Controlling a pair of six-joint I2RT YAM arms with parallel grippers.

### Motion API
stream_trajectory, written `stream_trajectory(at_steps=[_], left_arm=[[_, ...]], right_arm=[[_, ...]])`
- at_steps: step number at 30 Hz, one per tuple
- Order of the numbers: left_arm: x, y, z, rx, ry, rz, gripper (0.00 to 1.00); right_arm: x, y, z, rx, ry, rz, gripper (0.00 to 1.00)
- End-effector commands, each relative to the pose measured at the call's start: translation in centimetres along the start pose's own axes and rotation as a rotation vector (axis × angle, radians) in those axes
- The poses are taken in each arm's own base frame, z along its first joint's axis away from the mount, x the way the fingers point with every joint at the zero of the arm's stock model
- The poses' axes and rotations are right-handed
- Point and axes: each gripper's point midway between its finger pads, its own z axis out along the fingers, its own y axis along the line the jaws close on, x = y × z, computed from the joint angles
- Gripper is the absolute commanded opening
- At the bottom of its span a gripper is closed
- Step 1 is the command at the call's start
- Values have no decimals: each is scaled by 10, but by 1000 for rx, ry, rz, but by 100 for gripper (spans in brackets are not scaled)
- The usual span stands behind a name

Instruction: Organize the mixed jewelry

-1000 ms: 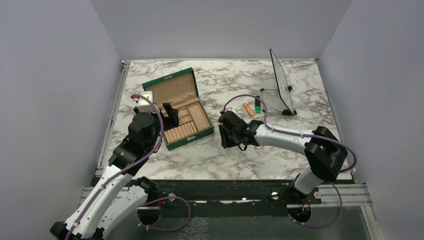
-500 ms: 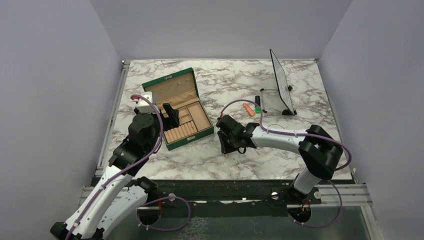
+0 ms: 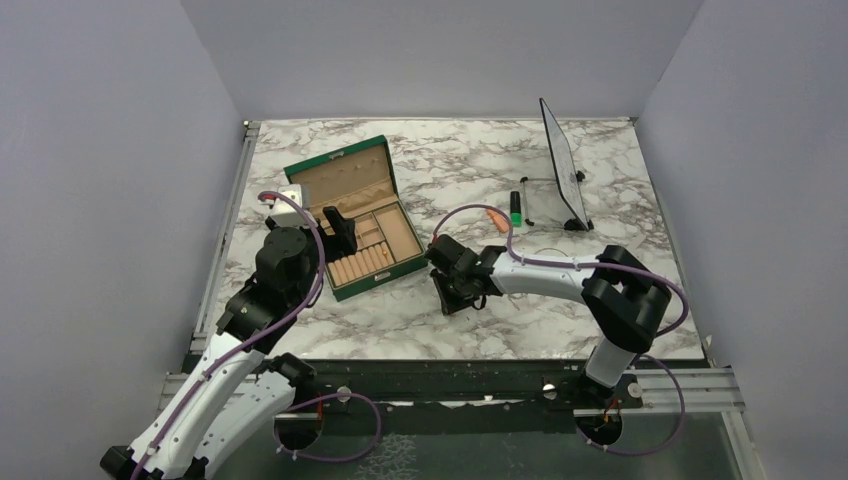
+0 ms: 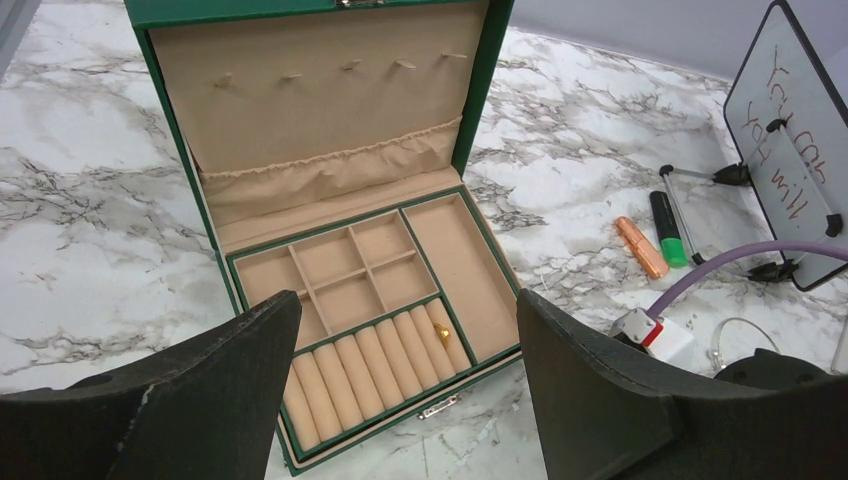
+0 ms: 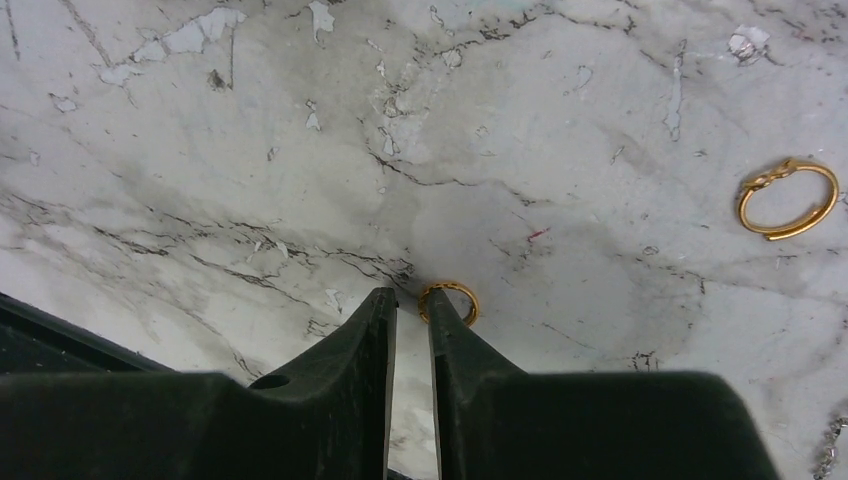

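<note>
One gold ring (image 5: 449,287) lies at the tips of the right gripper (image 5: 410,300), jaws a slit apart, grip unconfirmed: centre its rim between them before closing fully.

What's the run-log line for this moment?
left gripper: open, over green box | right gripper: jaws narrow at small gold ring on table, grip unclear

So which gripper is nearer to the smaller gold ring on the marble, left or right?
Right. The right gripper is down beside the smaller gold ring; the left gripper hovers over the green box, far from the ring.
</note>
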Motion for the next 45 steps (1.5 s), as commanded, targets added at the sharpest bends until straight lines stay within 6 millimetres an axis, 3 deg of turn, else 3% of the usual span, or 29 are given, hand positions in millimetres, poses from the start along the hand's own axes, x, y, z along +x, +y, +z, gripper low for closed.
stream_trajectory(at_steps=[1, 15, 22, 24, 32, 35, 39, 45], left_arm=[[-6, 4, 1, -24, -28, -8, 80], [-6, 5, 1, -30, -31, -8, 80], [-4, 5, 2, -29, -26, -11, 80], [-3, 4, 3, -28, -21, -11, 80], [4, -8, 6, 31, 13, -26, 83], [10, -18, 8, 76, 40, -55, 91], [29, -32, 13, 148, 71, -124, 99], [54, -57, 19, 260, 147, -273, 99]], right_arm=[[4, -4, 2, 57, 37, -2, 21], [9, -16, 11, 140, 56, 27, 11], [5, -16, 13, 140, 29, 47, 1], [-2, -12, 10, 117, -5, 55, 1], [-61, 29, -22, -97, -231, 54, 1], [-80, 39, -34, -189, -288, 73, 1], [-98, 42, -50, -305, -334, 120, 1], [-113, 29, -79, -530, -371, 237, 1]])
